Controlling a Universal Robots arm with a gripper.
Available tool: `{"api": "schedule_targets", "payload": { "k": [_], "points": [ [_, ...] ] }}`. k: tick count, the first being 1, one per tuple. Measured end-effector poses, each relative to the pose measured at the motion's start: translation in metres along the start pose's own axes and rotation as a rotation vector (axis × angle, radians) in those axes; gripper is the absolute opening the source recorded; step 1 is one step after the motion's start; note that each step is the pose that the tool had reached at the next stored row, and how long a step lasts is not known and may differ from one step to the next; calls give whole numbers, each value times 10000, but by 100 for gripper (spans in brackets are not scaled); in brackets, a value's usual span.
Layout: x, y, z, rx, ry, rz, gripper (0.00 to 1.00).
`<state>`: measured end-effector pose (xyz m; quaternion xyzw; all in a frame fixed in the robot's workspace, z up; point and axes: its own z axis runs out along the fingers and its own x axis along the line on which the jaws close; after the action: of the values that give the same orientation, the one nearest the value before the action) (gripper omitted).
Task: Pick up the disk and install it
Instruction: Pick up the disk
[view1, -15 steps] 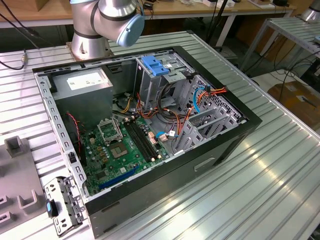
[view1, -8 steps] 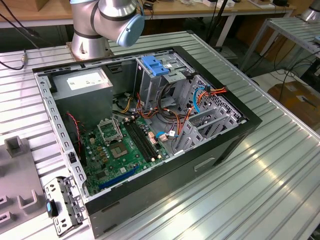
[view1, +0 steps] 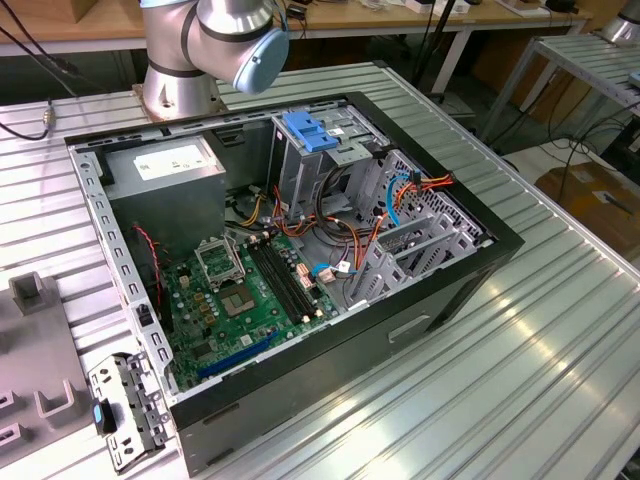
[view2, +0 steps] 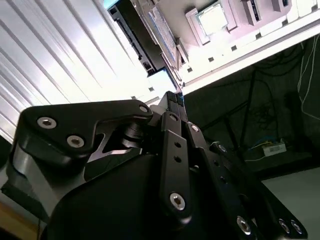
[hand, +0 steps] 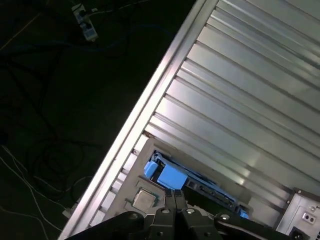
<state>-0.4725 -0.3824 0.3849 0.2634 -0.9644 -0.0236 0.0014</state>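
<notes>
The bench (view1: 560, 330) is silver with ribbed stripes. In the exterior view the computer case (view1: 440, 300) is black. Its motherboard (view1: 250, 290), toward 7 o'clock, is green. The latch plate (view1: 310, 130) at 12 o'clock is light blue, and the cables (view1: 432, 184) at 2 o'clock are orange, red and yellow. In the first wrist view the disk (hand: 175, 176) is dark with bright blue rails, and the tool (hand: 175, 194) is black.

An open black computer case (view1: 440, 290) is lying on its side on a ribbed metal table (view1: 560, 340), exposing a green motherboard (view1: 235, 300) and a grey power supply (view1: 165, 165). Orange and red cables (view1: 360, 235) are looping below a light blue latch plate (view1: 310, 130). A metal bracket (view1: 125, 410) is sitting just beside the case, toward the exterior view's left.
</notes>
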Motion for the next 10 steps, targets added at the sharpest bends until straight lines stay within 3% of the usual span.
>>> {"api": "schedule_targets", "payload": {
  "k": [10],
  "points": [
    [0, 0, 1, -21, 98, -2135, 11]
  ]
}}
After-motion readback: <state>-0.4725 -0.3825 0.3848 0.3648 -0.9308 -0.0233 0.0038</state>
